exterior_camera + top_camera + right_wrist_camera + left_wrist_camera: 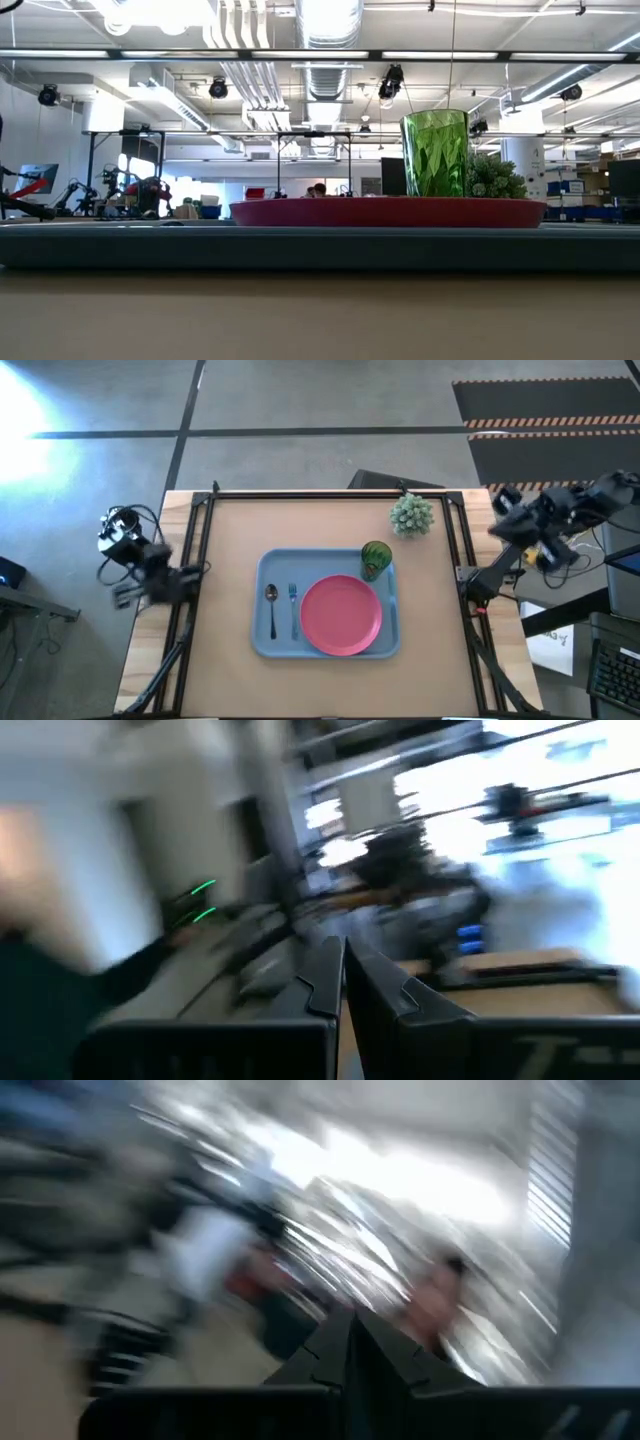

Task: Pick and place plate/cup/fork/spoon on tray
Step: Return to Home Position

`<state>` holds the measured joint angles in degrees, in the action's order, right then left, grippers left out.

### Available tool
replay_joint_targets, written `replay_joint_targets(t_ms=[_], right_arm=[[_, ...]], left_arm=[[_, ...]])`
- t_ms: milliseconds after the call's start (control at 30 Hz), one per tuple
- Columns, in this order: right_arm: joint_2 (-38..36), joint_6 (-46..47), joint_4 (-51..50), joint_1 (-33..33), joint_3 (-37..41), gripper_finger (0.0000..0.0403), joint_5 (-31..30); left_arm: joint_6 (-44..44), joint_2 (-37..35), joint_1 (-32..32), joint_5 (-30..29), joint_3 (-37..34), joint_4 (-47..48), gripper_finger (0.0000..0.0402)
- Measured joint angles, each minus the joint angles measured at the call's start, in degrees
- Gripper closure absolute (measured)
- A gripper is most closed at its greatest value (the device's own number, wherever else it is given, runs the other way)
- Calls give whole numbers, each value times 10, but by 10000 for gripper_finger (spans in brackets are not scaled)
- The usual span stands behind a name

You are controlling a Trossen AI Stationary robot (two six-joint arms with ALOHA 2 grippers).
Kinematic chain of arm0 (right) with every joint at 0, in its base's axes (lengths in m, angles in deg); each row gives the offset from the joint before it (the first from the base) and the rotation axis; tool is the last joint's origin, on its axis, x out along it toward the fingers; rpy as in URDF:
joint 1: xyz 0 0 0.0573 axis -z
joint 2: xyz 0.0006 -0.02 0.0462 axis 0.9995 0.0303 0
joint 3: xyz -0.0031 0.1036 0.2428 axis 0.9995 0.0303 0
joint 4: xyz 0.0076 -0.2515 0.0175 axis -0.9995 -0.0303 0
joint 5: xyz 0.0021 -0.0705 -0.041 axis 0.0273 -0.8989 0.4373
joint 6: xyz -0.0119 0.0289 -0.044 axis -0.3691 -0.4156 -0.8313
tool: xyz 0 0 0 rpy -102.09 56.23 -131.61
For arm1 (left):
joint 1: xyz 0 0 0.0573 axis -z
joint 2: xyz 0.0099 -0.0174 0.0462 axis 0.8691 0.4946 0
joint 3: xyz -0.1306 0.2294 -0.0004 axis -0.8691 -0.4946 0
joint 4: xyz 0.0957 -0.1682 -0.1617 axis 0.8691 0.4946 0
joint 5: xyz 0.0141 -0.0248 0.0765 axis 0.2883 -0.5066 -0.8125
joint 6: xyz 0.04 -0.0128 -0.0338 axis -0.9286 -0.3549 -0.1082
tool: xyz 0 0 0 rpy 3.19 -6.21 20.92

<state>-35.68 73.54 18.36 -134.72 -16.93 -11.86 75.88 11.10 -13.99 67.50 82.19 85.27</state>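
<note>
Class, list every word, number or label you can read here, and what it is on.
None can be read.
The paper at the high view's lower right bears dark marks, too small to read.
The tray, plate and cup show no lettering.

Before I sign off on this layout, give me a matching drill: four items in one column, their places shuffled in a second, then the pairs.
Items:
1. spoon
2. fork
3. cup
4. potted plant

Places:
A. off the tray, on the bare table
B. in the tray corner nearest the plant
C. just beside the plate, on its left
D. closest to the tray's left rim

Pairs: 1-D, 2-C, 3-B, 4-A
</note>
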Motion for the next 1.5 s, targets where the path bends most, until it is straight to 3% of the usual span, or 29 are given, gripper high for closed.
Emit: replay_joint_targets(t_ms=[133,167,233,300,400,567,700,967,1167,1500], right_arm=[[-2,-7,6,0,7,394,138],[-4,-20,21,0,10,394,165],[-12,-44,47,0,17,394,236],[-23,-63,61,0,32,394,279],[-43,-50,66,0,69,394,276],[-101,-16,148,0,171,394,279],[-161,-21,220,0,267,394,306],[-254,-3,358,0,443,394,298],[-293,-6,420,0,526,394,287],[-304,-4,519,0,635,394,268]], left_arm=[[-103,15,0,298,-14,-47,402],[-119,14,0,354,-14,-60,402],[-120,5,1,400,-13,-51,402],[-100,-4,0,386,-14,-17,402],[-107,-19,0,372,-24,42,402],[-157,-67,0,430,-51,44,402],[-158,-108,0,428,-77,43,402],[-212,-109,-2,412,-125,52,402],[-214,-110,-2,305,-151,63,402],[-234,-110,-3,201,-202,52,402]])
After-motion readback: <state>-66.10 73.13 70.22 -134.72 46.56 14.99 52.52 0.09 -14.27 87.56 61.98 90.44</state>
